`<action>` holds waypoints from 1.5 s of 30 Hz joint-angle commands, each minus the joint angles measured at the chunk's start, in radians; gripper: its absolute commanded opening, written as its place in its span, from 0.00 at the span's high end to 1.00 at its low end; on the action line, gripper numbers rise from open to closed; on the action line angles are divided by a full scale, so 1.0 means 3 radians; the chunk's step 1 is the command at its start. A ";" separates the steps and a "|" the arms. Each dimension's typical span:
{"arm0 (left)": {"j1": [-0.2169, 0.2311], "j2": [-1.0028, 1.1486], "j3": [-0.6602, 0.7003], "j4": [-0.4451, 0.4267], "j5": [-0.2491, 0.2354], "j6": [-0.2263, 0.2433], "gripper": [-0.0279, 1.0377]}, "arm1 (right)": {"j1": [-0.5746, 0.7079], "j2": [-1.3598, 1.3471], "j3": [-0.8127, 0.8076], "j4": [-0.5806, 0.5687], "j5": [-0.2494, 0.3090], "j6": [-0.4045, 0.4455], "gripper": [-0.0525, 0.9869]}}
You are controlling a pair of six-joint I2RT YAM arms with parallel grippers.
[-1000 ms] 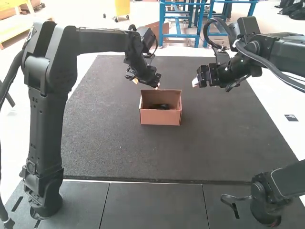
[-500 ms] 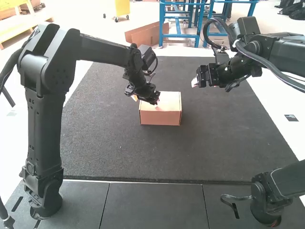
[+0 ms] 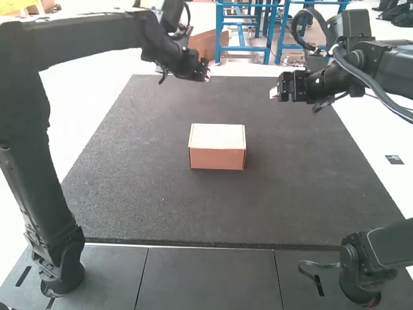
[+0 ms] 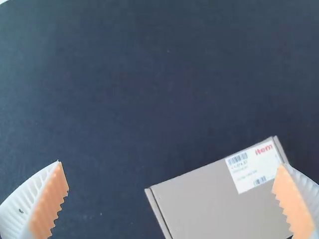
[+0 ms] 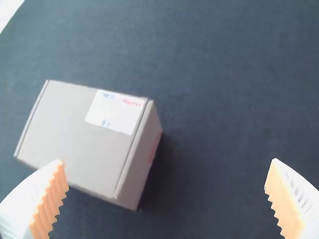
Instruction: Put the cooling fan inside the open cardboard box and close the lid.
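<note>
The dark counter (image 3: 129, 181) carries the cardboard box (image 3: 217, 147) at its middle, lid flat down, so its inside is hidden. The left end effector (image 3: 197, 70) hangs above the counter's far edge, and the right end effector (image 3: 279, 87) hangs beyond the box to its right. Both are spread wide, holding nothing. In the left wrist view the box is cut off, one orange pad (image 4: 291, 199) covering its corner.

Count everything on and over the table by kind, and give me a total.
Closed cardboard box: 1
White label on its lid: 1
Black mat: 1
Open grippers: 2, the left gripper and the right gripper
Total: 5
</note>
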 commanded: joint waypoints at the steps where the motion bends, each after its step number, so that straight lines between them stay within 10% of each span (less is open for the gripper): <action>1: 0.0125 -0.0163 -0.0024 0.0008 0.0058 0.0008 0.06 | -0.0102 -0.0256 0.0003 0.0171 -0.0028 0.0074 0.08; 26: 0.0207 -0.3001 -0.3092 0.2186 -0.0299 0.0110 0.06 | -0.0312 -0.1524 -0.0968 0.0590 0.0407 0.0018 0.08; 45: 0.0672 -0.4785 -0.4468 0.2472 -0.0438 0.0499 0.06 | -0.0348 -0.3180 -0.2144 0.1306 0.0785 -0.0033 0.08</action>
